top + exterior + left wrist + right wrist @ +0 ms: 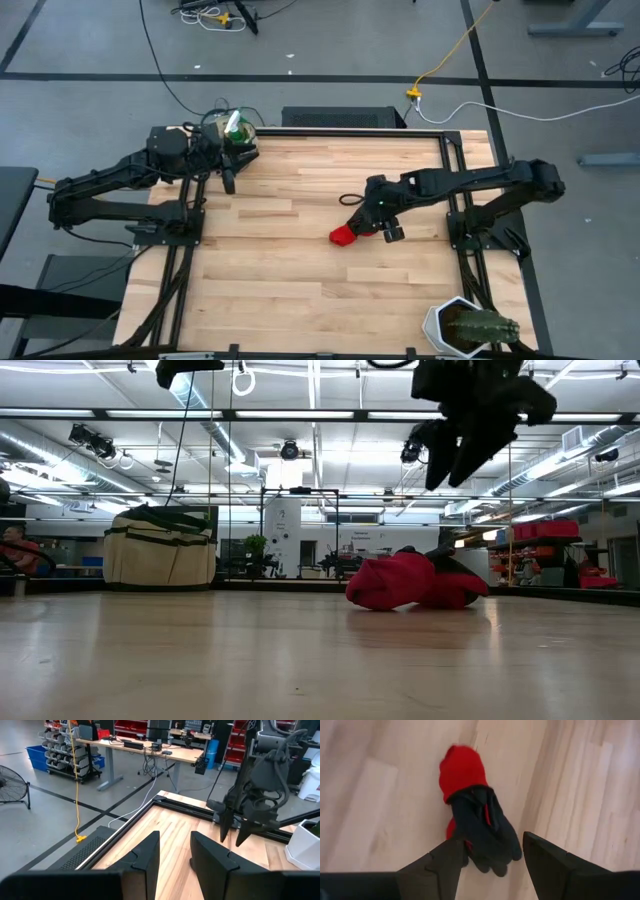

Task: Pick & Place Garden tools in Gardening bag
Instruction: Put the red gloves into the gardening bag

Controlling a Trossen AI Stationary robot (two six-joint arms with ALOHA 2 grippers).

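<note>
A red-and-black glove (pixel 343 236) is lying crumpled just right of centre in the overhead frame. The right gripper (pixel 385 226) is being held above it, its jaws standing open and empty. For a clean pick, a descent straddling the bunched middle is probably advisable. The bag (pixel 232 137) is sitting at the upper left, the left gripper (pixel 229 181) being parked beside it with jaws parted, nothing held. Only the table-level picture is showing the gap between glove (pixel 415 580) and fingers above.
</note>
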